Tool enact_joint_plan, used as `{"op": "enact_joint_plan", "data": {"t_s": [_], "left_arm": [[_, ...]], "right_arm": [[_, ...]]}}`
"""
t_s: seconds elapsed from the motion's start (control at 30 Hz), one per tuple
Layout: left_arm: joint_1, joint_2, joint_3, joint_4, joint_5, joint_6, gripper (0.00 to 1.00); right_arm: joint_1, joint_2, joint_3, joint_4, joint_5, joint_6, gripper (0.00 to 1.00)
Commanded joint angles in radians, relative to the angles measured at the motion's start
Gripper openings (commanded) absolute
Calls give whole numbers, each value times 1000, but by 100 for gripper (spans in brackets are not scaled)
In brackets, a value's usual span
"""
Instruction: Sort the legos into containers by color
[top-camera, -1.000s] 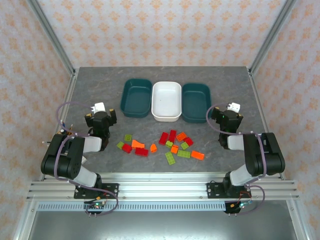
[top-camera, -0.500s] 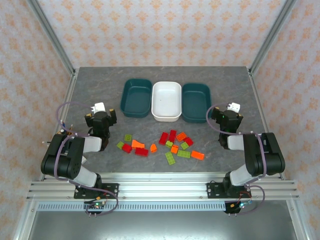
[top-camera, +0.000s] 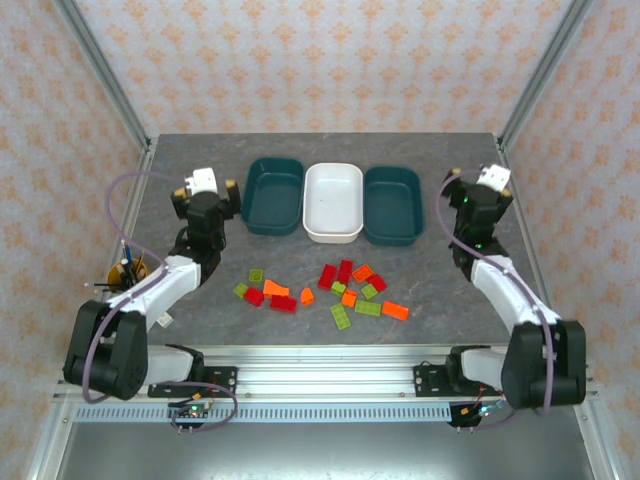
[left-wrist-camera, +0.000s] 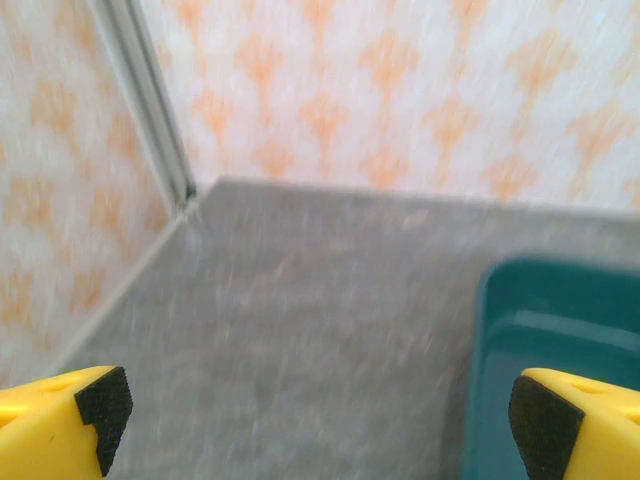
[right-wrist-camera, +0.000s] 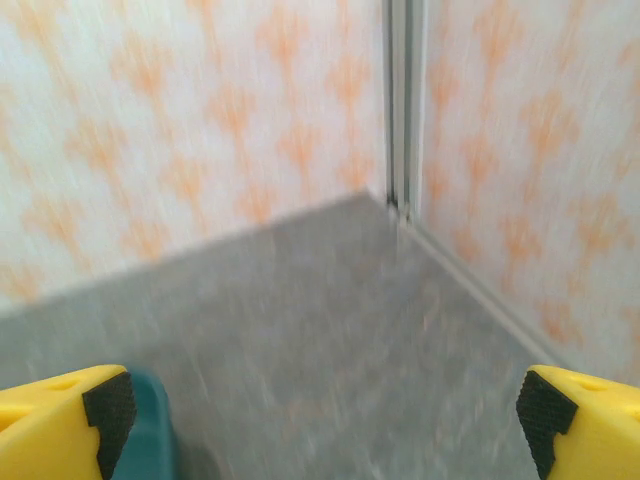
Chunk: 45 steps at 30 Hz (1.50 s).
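Note:
Several small red, orange and light green legos (top-camera: 340, 290) lie scattered on the grey table, nearer than the containers. Three containers stand in a row at the back: a dark teal tub (top-camera: 272, 195), a white tub (top-camera: 333, 200) and a second dark teal tub (top-camera: 392, 205). All three look empty. My left gripper (top-camera: 206, 192) hangs open beside the left teal tub (left-wrist-camera: 560, 320), holding nothing. My right gripper (top-camera: 478, 195) hangs open just right of the right teal tub (right-wrist-camera: 145, 440), holding nothing. Both wrist views are blurred, and each shows yellow fingers (left-wrist-camera: 90, 420) (right-wrist-camera: 580, 420) spread wide.
A cup of pens (top-camera: 130, 272) stands by the left arm near the table's left edge. Patterned walls and metal corner posts (top-camera: 525, 85) close in the table on three sides. Bare grey table (top-camera: 320, 150) lies behind the tubs.
Both arms have stretched out from their folded pose, carrying the grippers farther from the bases, level with the tubs. Both grippers stayed open. The legos have not moved.

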Motion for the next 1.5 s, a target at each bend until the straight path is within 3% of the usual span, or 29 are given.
{"op": "enact_joint_plan", "data": {"t_s": [0.0, 0.07, 0.1, 0.13, 0.17, 0.2, 0.23, 0.3, 0.43, 0.57, 0.77, 1.1, 1.47], "left_arm": [[-67, -62, 158, -84, -49, 75, 100], [-105, -78, 259, -103, -27, 61, 100], [-106, -82, 338, -212, -51, -89, 100], [-102, -82, 434, -427, -115, -303, 100], [-98, -67, 564, -794, -205, -624, 100], [-91, -41, 671, -1016, -262, -814, 100], [-69, -14, 727, -1097, -204, -855, 100], [-24, 24, 778, -1097, 103, -735, 100], [-76, 41, 811, -1243, 226, -737, 100], [-168, -43, 672, -1270, 316, -727, 100], [-367, -191, 436, -1236, 442, -689, 100], [-756, -260, 280, -1179, 385, -696, 100], [-888, -150, 350, -1151, 293, -685, 100]], "right_arm": [[36, -98, 248, -252, 59, 45, 99], [35, -79, 466, -559, 85, 281, 99], [34, -50, 586, -787, 106, 420, 99], [34, -20, 674, -986, 155, 559, 99], [29, -1, 734, -1151, 188, 685, 100], [10, 25, 760, -1213, 109, 675, 100], [3, 36, 770, -1250, 26, 637, 99], [21, 39, 795, -1389, -42, 669, 97], [116, -22, 723, -1577, -77, 786, 78], [234, -109, 575, -1688, -141, 978, 76], [363, -167, 340, -1650, -323, 1299, 73], [435, -105, 56, -1388, -510, 1642, 76], [443, 44, -88, -1097, -616, 1794, 81]]}}
